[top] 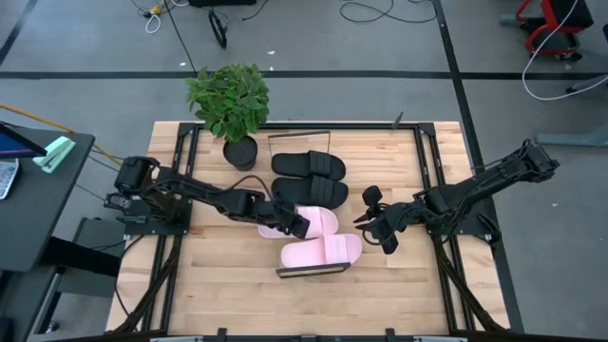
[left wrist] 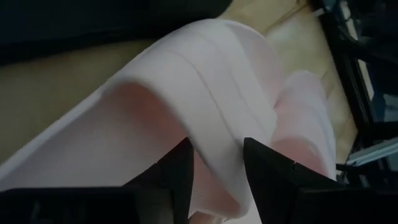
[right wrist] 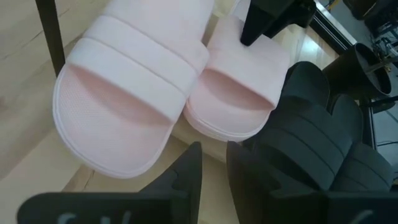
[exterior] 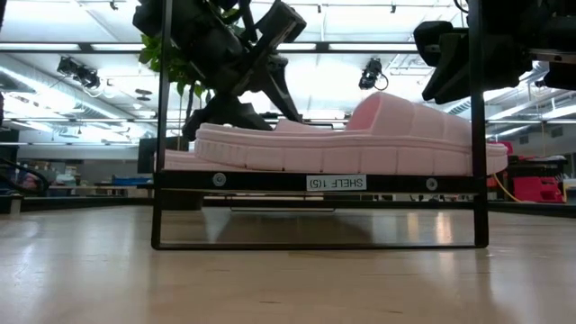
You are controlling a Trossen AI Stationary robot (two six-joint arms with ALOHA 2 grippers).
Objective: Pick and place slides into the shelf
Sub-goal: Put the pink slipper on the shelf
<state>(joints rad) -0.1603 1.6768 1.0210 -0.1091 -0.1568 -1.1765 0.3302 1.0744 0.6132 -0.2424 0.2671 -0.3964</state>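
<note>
High view: left hand (top: 296, 226) open at a pink slide (top: 306, 221) on the shelf (top: 309, 272)
Right hand (top: 369, 214) released, at 3 o'clock of the slides; second pink slide (top: 321, 252) at 6, black pair (top: 309, 165) at 12

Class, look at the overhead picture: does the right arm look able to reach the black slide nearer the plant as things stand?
Probably yes. The right gripper hovers beside the pink slides, and that black slide lies uncovered, with open table between. The potted plant stands on its other side, out of the way.
</note>
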